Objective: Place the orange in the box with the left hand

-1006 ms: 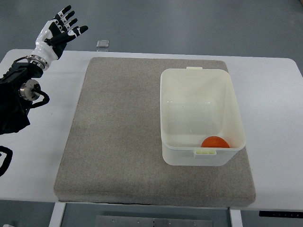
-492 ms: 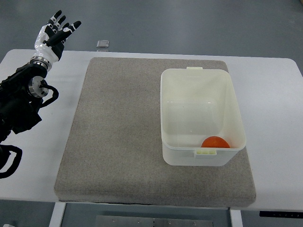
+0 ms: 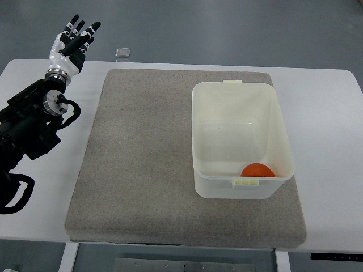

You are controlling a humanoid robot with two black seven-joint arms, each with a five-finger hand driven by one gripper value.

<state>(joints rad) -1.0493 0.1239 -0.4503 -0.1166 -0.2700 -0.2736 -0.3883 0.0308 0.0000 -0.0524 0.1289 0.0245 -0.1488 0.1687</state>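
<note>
Your left hand (image 3: 71, 42) is up at the far left corner of the desk (image 3: 329, 113), reaching past the far edge with its white-and-black fingers (image 3: 85, 33) straight and fanned out, holding nothing. The palm shell is glossy white plastic, the finger segments black with white bands at the joints. Behind it you see the metal wrist ring and the bulky black forearm, with looping black cables, running down along the left edge of the desk.

Moving right from the hand, a small flat square thing (image 3: 123, 52), grey and shiny, lies just at the desk's far edge. You cannot tell what it is.

The desk top is smooth white with rounded corners. Most of its middle is covered by a large grey mat (image 3: 142, 158), rectangular, with a coarse felt-like weave and slightly rounded corners.

On the right half of the mat sits the box (image 3: 227, 113), a translucent milky-white plastic tub, rectangular with rounded corners and a rolled rim, a small tab on its far rim and another on its near rim. Its long axis runs from the far edge of the desk toward the near edge.

The orange (image 3: 257, 170) lies inside the box, against the near wall towards its near right corner. It is round, smooth and bright, so it shows no long axis or pointing direction.
</note>
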